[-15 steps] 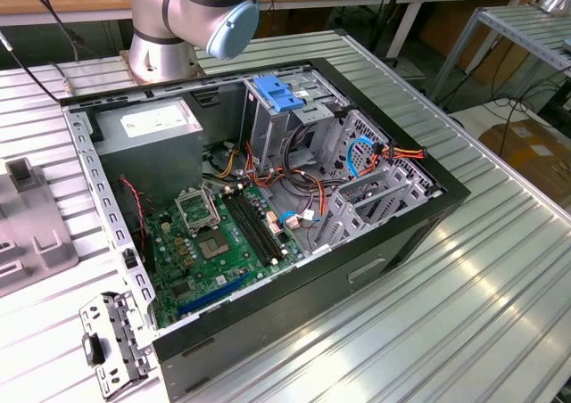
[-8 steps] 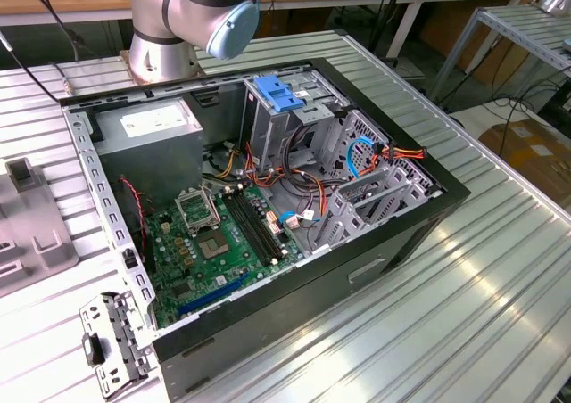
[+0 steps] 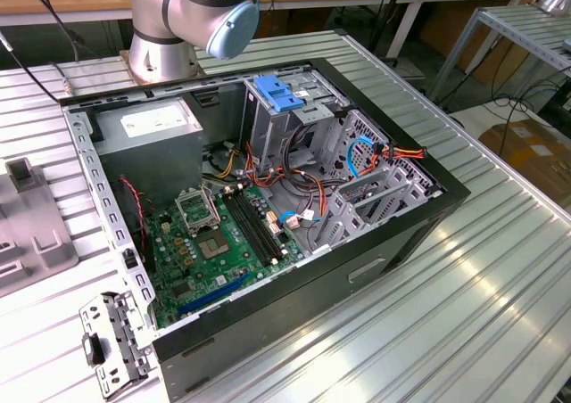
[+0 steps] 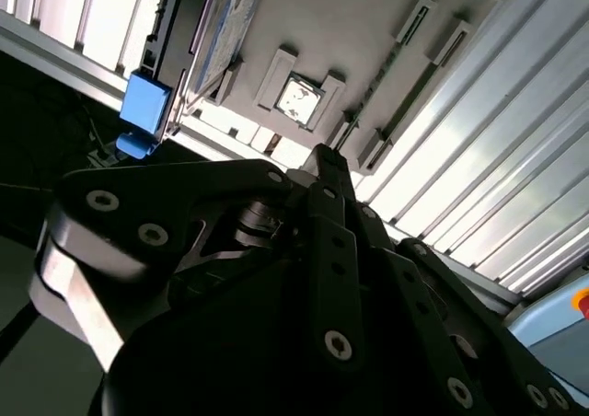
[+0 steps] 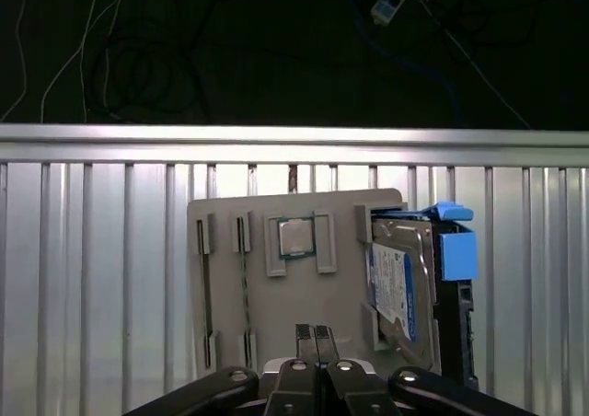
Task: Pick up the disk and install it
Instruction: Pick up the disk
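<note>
The fingers [image 5: 304, 342], pressed together and holding nothing, are hovering over the grey holder [image 5: 340, 223], while the disk [image 5: 400, 292] is standing on edge along the holder's side, offset sideways from them, its long axis running parallel to the counter [image 5: 92, 250] ribs.

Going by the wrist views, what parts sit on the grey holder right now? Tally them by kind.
Disk, standing on edge at one end of the holder, with blue side rails: 1
Processor chip, lying flat in its square recess: 1
Memory sticks, standing on edge in their slots: 2
Total: 4 parts on the grey holder
</note>
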{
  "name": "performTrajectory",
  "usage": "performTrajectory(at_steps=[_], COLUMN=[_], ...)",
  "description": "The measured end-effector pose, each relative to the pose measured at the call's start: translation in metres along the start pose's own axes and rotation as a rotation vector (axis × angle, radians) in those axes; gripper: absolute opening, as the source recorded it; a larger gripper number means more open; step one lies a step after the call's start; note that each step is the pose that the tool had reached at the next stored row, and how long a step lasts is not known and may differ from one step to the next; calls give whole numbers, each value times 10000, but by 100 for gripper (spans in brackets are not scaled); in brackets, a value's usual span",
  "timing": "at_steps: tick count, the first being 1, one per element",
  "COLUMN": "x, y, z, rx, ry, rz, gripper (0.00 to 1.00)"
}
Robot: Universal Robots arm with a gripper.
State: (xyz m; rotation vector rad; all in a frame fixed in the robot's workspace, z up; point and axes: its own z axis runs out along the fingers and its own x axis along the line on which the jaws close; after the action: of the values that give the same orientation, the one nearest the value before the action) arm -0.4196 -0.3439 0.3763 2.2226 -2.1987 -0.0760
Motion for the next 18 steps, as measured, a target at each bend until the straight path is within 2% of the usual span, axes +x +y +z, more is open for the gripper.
performTrajectory(at_steps=[8, 9, 10, 11, 13, 14, 18], x=[-1, 0, 0, 0, 0, 0, 0], y=[0, 0, 0, 0, 0, 0, 0], z=[0, 0, 0, 0, 0, 0, 0], rx=[-2, -2, -2, -1, -1, -1, -1], ry=[-6, -8, -9, -10, -12, -13, -18], rz=[-36, -37, -37, -37, -36, -36, -37], gripper=[11, 24, 24, 29, 29, 36, 36])
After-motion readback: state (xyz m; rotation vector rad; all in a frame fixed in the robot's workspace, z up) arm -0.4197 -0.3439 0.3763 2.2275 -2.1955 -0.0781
